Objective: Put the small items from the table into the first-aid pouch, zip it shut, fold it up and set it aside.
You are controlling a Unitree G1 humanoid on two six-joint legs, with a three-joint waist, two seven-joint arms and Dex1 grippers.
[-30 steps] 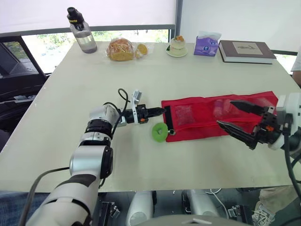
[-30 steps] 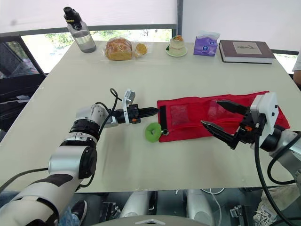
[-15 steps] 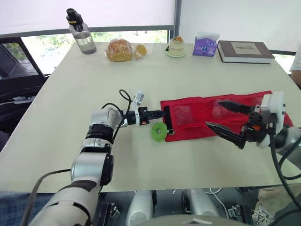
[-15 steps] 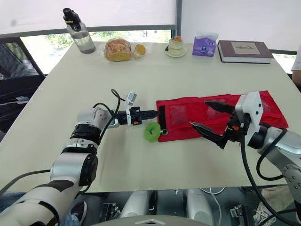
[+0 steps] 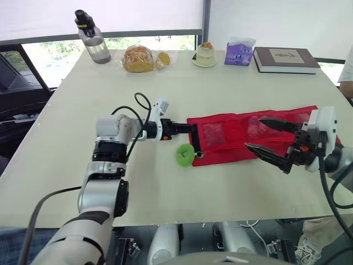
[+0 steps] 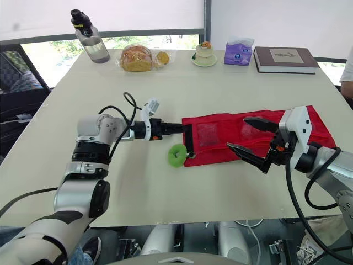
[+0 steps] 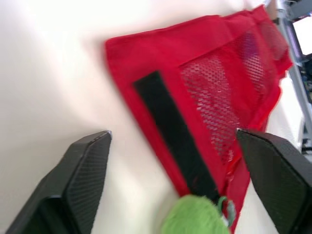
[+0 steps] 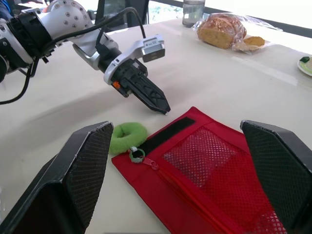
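Recorded nearest, on the right: right gripper (image 5: pixel 253 132) over the right half of the first-aid pouch (image 5: pixel 220 138), fingers (image 5: pixel 276 123) spread wide, holding nothing. Found the pouch flat and unfolded on the desk (image 5: pixel 165 83), lying lengthwise between both grippers. Noted a green ring (image 5: pixel 185 155) on the zip pull (image 8: pixel 137 155) at the pouch's near left corner, resting on the desk. Located left gripper (image 5: pixel 191 127) at the pouch's left end, tips just beside the black strip (image 7: pixel 170 141); fingers (image 7: pixel 83 170) apparently apart in the wrist view, gripping nothing. Logged along the far edge: water bottle (image 5: pixel 89 36), bagged bread (image 5: pixel 139 58), dessert on a plate (image 5: pixel 204 54), tissue pack (image 5: pixel 238 51), book (image 5: pixel 285 58).
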